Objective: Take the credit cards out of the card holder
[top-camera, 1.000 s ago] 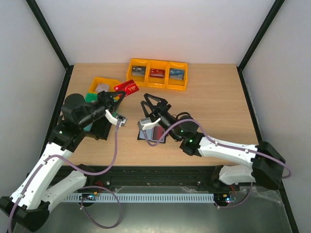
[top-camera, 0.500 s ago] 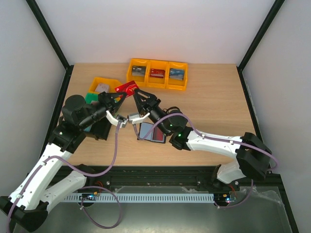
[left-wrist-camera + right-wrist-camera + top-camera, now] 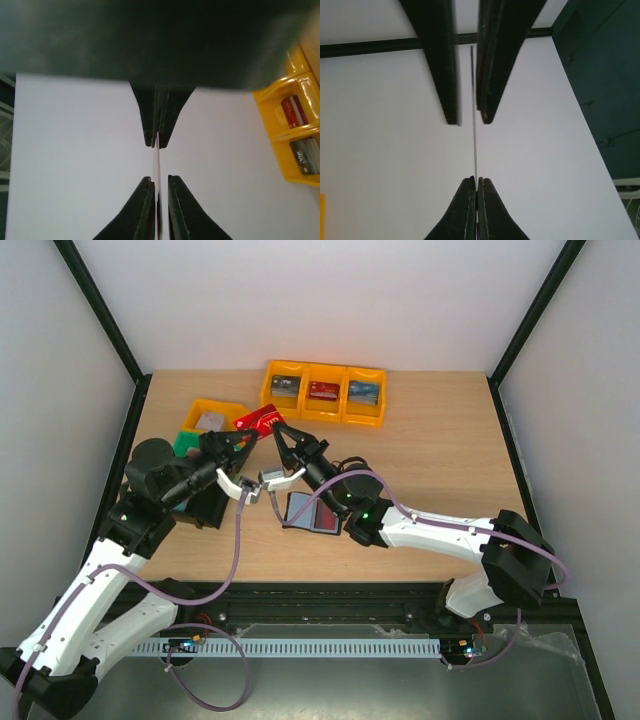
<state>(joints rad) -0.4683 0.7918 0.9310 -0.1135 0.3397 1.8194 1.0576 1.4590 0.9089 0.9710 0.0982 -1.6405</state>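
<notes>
A red credit card point(image 3: 258, 421) hangs in the air over the table's left middle, held by my right gripper. My left gripper point(image 3: 246, 434) is just opening at its left end and my right gripper point(image 3: 279, 431) is shut on its right end. Each wrist view shows the card edge-on point(image 3: 159, 160) point(image 3: 474, 140), running from my own fingertips point(image 3: 159, 179) point(image 3: 476, 181) to the other gripper's fingers point(image 3: 170, 120) point(image 3: 495, 75). The black card holder point(image 3: 312, 512) lies open and flat on the table below the right arm, a reddish card showing inside.
A yellow three-compartment bin point(image 3: 323, 392) point(image 3: 295, 125) with cards in it stands at the back. A yellow bin point(image 3: 215, 415), a green bin point(image 3: 187, 442) and a black bin point(image 3: 205, 505) sit at the left, under the left arm.
My right gripper left the card holder, swung up and left to the red card held by my left gripper, and shut on its free end. The left arm has barely moved.
</notes>
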